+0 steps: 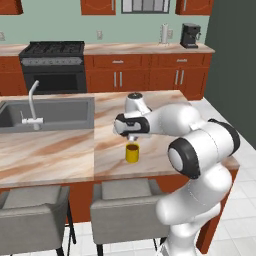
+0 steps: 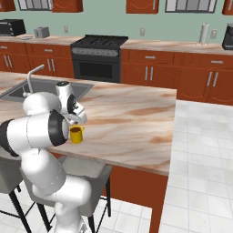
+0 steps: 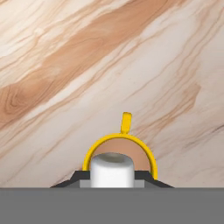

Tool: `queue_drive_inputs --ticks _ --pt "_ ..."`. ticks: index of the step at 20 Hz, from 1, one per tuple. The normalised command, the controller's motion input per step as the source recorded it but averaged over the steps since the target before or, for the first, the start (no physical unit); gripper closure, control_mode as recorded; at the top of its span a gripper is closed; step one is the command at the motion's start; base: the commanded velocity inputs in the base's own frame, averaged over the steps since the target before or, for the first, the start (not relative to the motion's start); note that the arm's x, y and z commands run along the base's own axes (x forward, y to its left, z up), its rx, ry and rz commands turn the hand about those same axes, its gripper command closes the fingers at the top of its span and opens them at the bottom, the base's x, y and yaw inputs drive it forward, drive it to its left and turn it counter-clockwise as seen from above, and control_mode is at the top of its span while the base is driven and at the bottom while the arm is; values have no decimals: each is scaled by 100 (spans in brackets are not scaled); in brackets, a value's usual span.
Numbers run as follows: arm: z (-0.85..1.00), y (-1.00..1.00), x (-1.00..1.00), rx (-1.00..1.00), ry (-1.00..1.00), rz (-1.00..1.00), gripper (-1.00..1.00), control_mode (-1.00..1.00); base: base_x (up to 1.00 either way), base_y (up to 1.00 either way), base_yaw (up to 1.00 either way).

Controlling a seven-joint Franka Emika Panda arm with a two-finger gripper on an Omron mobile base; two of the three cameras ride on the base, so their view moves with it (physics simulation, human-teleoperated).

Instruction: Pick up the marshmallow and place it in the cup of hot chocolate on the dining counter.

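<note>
Small white stubby marshmallow (image 3: 111,169) pinched tight in the two-finger gripper (image 3: 111,179), right above the little yellow cup (image 1: 132,153) with its brown inside, ready to drop in. Cup standing near the front edge of the pink-beige marble dining counter (image 1: 55,155).

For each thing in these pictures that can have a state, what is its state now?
gripper: shut on the marshmallow, above the cup.
marshmallow: held between the fingers, not yet in the cup.
cup of hot chocolate: upright on the dining counter, handle pointing away from the hand.
sink tap: no water visible.
stove: oven door closed.
</note>
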Motion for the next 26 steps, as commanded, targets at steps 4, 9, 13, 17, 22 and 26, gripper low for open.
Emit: queue_drive_inputs --ticks 4,9,13,17,22,26 --pt "0 0 -21 0 0 -4 100 -100 0 0 0" --pt "-5 0 9 0 1 -2 100 -100 0 0 0" --pt "-12 0 2 0 2 0 100 -100 0 0 0" --pt "-8 0 0 0 0 0 100 -100 0 0 0" --pt "-3 0 0 0 0 0 100 -100 0 0 0" --pt "-4 0 0 0 0 0 100 -100 0 0 0"
